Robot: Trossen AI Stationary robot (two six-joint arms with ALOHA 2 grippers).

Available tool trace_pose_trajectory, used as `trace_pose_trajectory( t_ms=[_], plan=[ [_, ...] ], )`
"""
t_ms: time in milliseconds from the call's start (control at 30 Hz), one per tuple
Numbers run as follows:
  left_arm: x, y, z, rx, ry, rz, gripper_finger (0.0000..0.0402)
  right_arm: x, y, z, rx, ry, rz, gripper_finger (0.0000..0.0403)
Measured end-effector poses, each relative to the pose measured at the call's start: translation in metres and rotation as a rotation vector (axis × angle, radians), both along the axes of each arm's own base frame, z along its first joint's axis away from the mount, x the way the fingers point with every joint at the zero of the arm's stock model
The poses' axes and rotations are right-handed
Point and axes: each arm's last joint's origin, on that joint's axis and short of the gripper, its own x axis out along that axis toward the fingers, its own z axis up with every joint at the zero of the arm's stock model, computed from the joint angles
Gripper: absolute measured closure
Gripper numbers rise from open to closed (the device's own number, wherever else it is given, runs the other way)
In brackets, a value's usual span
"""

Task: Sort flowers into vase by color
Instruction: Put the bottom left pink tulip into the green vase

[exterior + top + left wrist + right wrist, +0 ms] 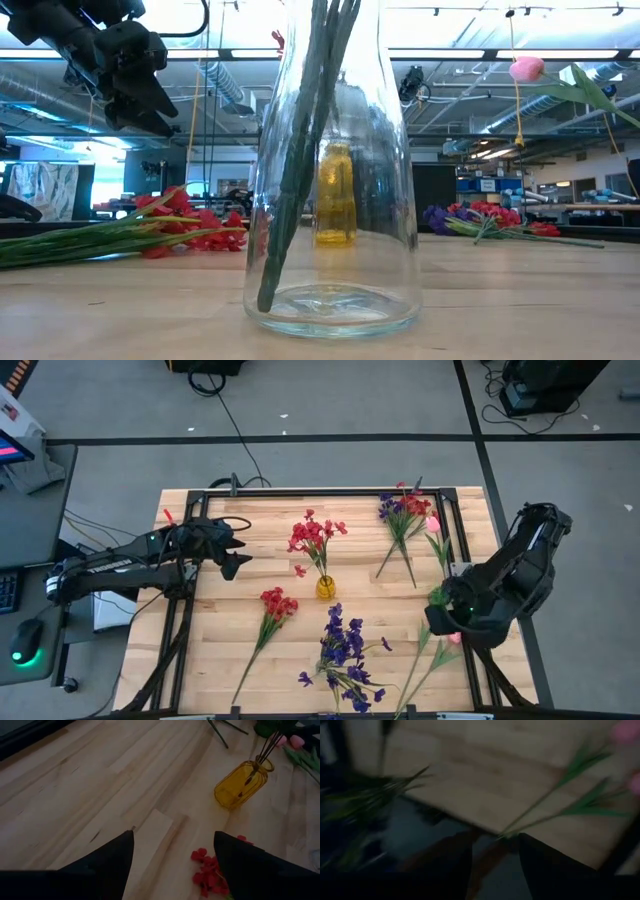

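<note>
A yellow vase (326, 587) at mid table holds red flowers (315, 536). Another red flower (275, 605) lies to its near left. Purple blooms (343, 650) stand at the near middle, and a clear glass vase (330, 200) holds green stems. A purple and red bunch (402, 510) lies at the far right. Two pink flowers (428, 660) lie at the near right. My right gripper (447, 612) is part open and empty above the right side of the table. Left of the yellow vase, my left gripper (172, 835) hangs open above the table, holding nothing. Another pink flower stands in a green vase. Its bud (527, 68) is high up and points toward the far edge.
A black frame (190, 520) runs along the table's left and far sides, and another rail (462, 540) runs down the right. A loose red petal (299, 571) lies near the yellow vase. Bare wood lies between the left gripper and the vase.
</note>
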Motion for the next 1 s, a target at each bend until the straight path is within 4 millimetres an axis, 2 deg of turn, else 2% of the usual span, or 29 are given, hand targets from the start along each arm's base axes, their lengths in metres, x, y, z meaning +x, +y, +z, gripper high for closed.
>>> trace_pose_trajectory(
  t_ms=[233, 467, 667, 833, 1000],
  plan=[
    [0.000, 0.000, 0.000, -0.009, -0.003, -0.007, 0.0122, 0.008, 0.010, -0.023, -0.166, 0.185, 0.012, 0.0233],
    [0.000, 0.000, 0.000, -0.009, -0.003, -0.007, 0.0122, 0.024, 0.031, -0.050, -0.260, 0.329, 0.018, 0.0233],
    [0.000, -0.001, 0.000, -0.035, -0.011, 0.002, 0.0122, 0.041, 0.052, -0.079, -0.217, 0.515, -0.036, 0.0233],
    [0.000, -0.001, 0.000, -0.062, -0.020, -0.019, 0.0122, 0.058, 0.068, -0.097, -0.157, 0.503, -0.042, 0.0233],
    [0.000, -0.002, 0.000, -0.075, -0.023, -0.017, 0.0122, 0.075, 0.075, -0.114, -0.139, 0.520, -0.081, 0.0233]
  ],
)
